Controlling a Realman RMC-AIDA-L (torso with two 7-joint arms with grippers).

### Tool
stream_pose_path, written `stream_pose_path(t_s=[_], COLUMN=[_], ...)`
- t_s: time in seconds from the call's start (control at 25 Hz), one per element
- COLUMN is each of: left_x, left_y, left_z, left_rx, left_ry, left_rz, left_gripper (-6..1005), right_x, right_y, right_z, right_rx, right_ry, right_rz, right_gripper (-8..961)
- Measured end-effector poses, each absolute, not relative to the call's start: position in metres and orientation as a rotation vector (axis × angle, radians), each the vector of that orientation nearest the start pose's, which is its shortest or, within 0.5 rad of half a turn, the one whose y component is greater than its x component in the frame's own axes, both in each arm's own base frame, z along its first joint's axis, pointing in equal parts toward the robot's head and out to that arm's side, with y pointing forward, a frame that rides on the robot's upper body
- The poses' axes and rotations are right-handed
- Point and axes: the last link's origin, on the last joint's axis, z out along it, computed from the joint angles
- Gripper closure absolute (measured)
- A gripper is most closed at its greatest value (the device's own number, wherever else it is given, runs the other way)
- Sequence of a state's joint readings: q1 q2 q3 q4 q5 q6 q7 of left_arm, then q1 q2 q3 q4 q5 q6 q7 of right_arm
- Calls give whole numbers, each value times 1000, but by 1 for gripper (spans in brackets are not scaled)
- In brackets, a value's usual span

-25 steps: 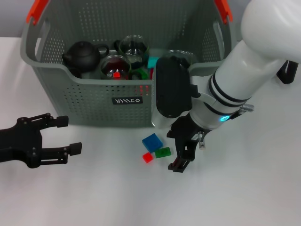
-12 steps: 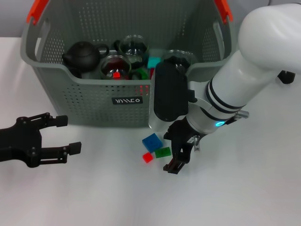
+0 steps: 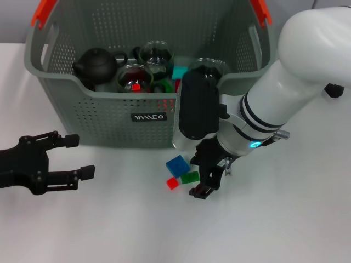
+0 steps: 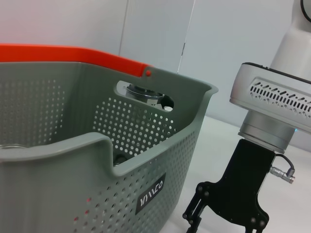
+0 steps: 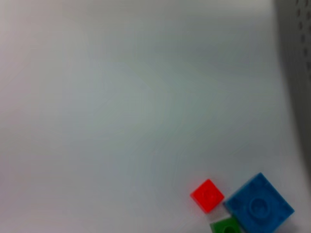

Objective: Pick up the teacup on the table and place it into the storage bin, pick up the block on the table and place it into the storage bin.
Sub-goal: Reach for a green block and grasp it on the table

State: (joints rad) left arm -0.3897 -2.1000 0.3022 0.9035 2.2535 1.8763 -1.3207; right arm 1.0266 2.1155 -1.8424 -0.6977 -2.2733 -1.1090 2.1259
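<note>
Right gripper (image 3: 205,178) has crept slightly leftward since the earlier frames, now low over the table (image 3: 285,219), fingers spread, holding nothing. Green block (image 3: 190,177) just beside its fingertips; blue block (image 3: 177,165) and red block (image 3: 172,183) a little beyond. Right wrist view shows those three blocks, no fingers. Storage bin (image 3: 109,118) behind them; head view alone reveals teapot (image 3: 96,64) and glass cups inside. Left gripper (image 3: 68,158) idle, fingers parted, empty

One storage bin (image 3: 109,104), one black teapot (image 3: 96,64), three glass teacups (image 3: 134,78), three loose blocks (image 3: 177,165), two grippers (image 3: 204,181).
</note>
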Motion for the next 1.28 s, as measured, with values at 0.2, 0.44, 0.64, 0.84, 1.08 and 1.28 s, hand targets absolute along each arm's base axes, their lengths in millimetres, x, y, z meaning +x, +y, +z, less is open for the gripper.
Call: stream_pose_path(t_s=[0.2, 0.44, 0.64, 0.84, 1.08, 1.28], left_x=[-314, -314, -315, -315, -316, -316], left_y=[264, 263, 264, 264, 264, 263], left_z=[61, 61, 61, 61, 62, 62], left_rx=[-2638, -2636, -2632, -2630, -2629, -2629], left_ry=[-647, -649, -651, -652, -650, -652], left_rz=[-645, -643, -639, -636, -634, -633], left_gripper=[120, 121, 121, 121, 122, 122], right_x=[128, 127, 129, 129, 129, 129], right_y=[369, 370, 370, 369, 367, 368], right_z=[-136, -137, -137, -140, -142, -142], right_rx=[-2972, -2964, -2963, -2964, -2973, -2966], right_ry=[27, 40, 55, 57, 68, 102], right_rz=[-679, -661, -657, -650, -640, -648], right_gripper=[201, 454, 488, 487, 486, 610])
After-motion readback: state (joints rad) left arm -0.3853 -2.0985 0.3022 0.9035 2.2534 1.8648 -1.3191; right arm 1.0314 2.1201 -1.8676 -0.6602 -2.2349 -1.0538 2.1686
